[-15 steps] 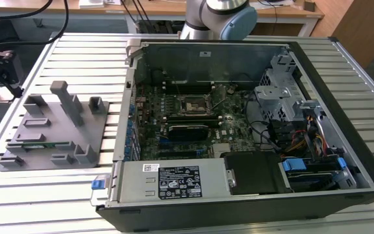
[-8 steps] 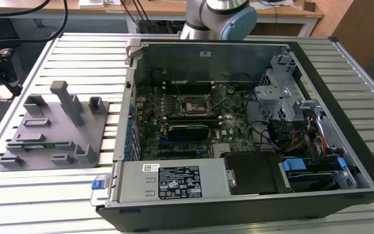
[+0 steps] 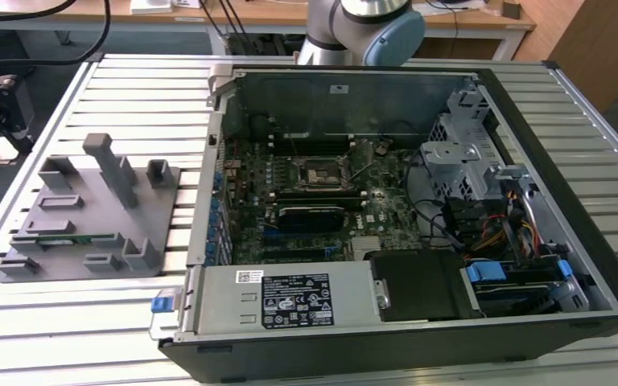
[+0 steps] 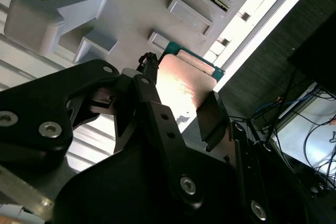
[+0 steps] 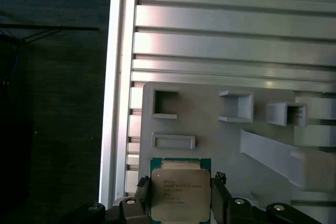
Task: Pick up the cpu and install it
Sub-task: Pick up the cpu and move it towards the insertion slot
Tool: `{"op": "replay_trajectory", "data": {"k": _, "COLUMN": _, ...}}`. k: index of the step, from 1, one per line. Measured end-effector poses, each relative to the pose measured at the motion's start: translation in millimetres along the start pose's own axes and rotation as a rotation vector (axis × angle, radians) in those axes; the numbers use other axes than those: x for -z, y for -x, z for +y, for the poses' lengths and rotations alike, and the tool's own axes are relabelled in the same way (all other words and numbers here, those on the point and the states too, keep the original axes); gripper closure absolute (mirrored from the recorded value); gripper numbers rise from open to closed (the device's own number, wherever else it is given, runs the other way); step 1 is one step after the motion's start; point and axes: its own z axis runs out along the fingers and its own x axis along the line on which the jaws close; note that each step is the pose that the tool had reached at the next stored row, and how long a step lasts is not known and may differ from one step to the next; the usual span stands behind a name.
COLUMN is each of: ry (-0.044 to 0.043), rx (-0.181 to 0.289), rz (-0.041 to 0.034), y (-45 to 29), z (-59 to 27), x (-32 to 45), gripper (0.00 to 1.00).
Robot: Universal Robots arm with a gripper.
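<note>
Gripping the small, flat, square, silver-topped cpu (image 5: 180,195) by two opposite edges, the black pincer (image 5: 180,181) is clenched on it at the grey plastic fixture (image 5: 220,145), nine o'clock from the open black computer case (image 3: 395,354). Judged light, stiff, fragile underneath: hold edges only.

— Robotics lab, by the look: the arm's base (image 3: 352,32) rises at the back of a slatted aluminium table (image 3: 138,88).
— And on it an opened computer case (image 3: 395,350) beside a grey plastic fixture (image 3: 51,221), wooden desks (image 3: 277,14) trailing cables (image 3: 226,28) behind.
</note>
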Motion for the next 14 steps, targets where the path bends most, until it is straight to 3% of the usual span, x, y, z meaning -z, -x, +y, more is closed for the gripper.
{"op": "replay_trajectory", "data": {"k": 14, "ry": 0.0000, "rx": 0.000, "rz": -0.0026, "y": 0.1, "z": 1.0, "x": 12.7, "gripper": 0.46}}
